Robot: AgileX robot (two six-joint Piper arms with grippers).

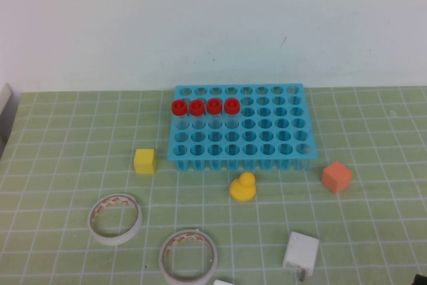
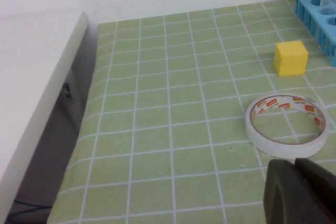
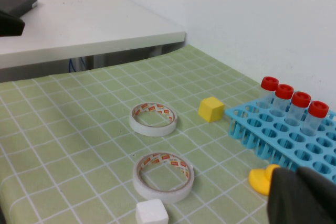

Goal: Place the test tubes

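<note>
Four capped test tubes [image 1: 214, 107] stand upright in the blue rack [image 1: 267, 139], mid-frame. Left gripper [image 2: 296, 169] by a tape roll [image 2: 286, 148], right gripper [image 3: 298, 178] at the near-right corner, both pinched shut, empty.

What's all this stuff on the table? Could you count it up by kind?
Red-capped test tubes: 4
Blue rack: 1
Tape rolls: 2
Cubes: 2
Yellow duck: 1
White charger: 1
White block: 1
Total: 12
Uncounted: Left gripper near-left, right gripper near-right, both shut.
</note>
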